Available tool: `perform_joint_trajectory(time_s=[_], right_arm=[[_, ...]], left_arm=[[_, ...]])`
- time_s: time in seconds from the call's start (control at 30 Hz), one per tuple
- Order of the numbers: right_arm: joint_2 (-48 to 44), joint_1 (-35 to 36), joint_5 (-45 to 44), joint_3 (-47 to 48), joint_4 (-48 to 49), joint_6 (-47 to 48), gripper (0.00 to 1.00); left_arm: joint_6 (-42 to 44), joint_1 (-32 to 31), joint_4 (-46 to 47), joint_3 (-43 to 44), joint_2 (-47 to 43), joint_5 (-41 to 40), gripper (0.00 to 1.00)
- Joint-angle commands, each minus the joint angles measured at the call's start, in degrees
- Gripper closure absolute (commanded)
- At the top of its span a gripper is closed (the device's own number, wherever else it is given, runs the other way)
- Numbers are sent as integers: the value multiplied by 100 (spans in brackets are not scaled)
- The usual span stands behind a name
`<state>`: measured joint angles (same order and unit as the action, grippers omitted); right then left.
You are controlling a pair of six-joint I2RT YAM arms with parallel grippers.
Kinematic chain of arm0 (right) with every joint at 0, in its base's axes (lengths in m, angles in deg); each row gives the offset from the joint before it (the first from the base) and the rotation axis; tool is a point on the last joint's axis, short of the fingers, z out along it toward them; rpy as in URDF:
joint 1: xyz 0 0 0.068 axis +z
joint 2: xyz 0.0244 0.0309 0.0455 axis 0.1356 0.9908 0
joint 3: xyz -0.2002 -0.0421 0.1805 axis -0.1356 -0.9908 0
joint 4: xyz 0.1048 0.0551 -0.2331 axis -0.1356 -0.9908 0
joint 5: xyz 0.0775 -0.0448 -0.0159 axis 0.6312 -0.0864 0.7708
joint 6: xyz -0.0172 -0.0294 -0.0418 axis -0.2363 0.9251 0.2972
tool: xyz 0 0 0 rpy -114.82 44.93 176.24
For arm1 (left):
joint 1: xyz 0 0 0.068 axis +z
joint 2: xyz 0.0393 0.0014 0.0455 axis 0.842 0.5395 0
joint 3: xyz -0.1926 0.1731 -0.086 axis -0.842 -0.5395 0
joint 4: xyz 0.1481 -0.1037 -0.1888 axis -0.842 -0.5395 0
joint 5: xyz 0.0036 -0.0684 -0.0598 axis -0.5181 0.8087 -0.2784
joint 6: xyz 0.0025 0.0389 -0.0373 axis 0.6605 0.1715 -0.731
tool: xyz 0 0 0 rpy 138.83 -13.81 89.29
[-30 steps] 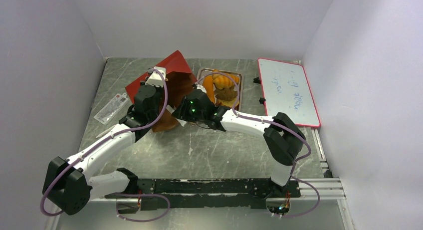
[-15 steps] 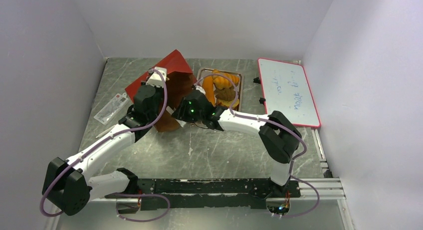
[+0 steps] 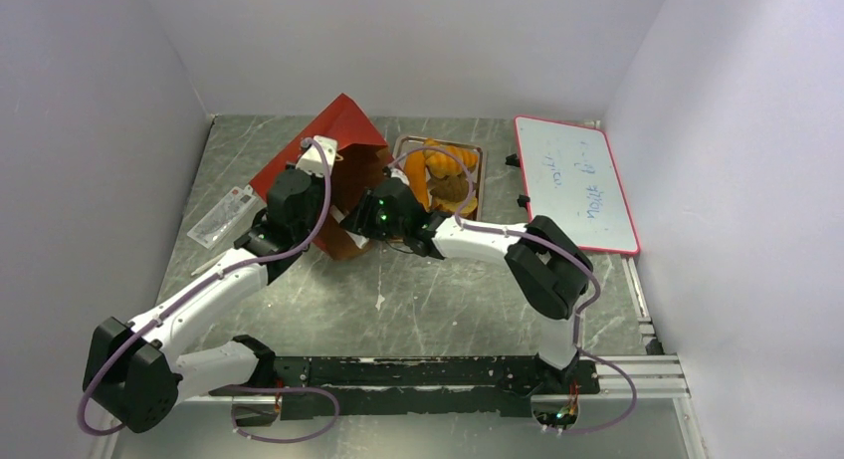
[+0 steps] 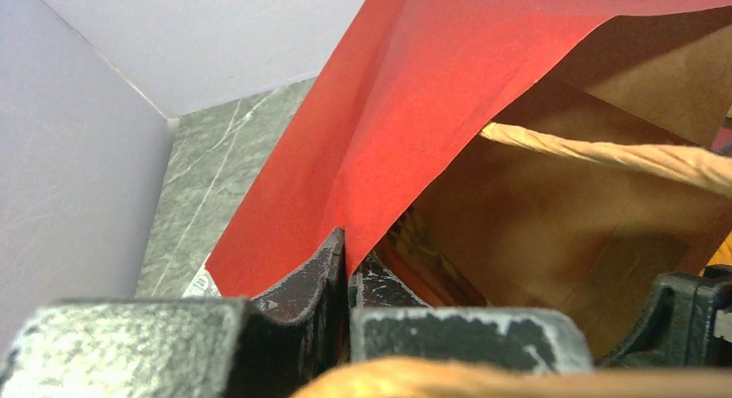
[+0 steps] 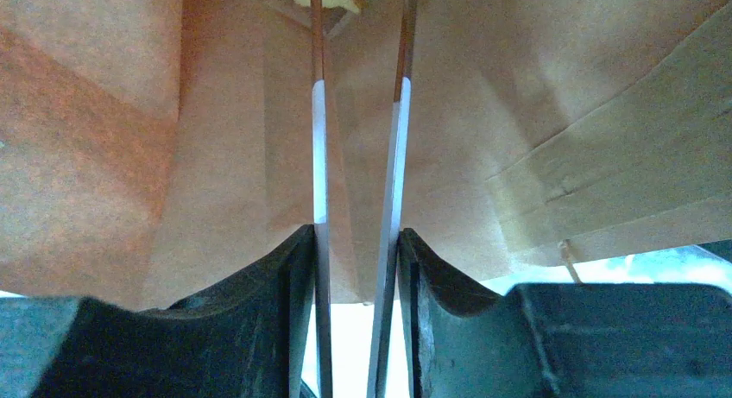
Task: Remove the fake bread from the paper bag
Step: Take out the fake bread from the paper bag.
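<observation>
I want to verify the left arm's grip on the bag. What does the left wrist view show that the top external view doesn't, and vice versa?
Left wrist only: the left gripper's jaws shut on the red edge of the paper bag. Top external only: fake bread on the metal tray, the whiteboard, and most of the right arm reaching to the bag's mouth. Both: the red bag, its brown inside and tan twisted-cord handle, and the marbled table.
</observation>
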<state>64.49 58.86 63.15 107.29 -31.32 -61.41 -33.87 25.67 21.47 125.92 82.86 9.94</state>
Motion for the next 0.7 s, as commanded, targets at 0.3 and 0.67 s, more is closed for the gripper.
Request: perform_joint_trajectory(time_s=[0.3,0.67], right_arm=[[208,-150,763,-336,1086,-119,63],[-12,-157,938,-617,1341,-261,95]], left_arm=[[-180,-32,-5,325,-150,416,93],[44,3,58,243,-197,69,93]])
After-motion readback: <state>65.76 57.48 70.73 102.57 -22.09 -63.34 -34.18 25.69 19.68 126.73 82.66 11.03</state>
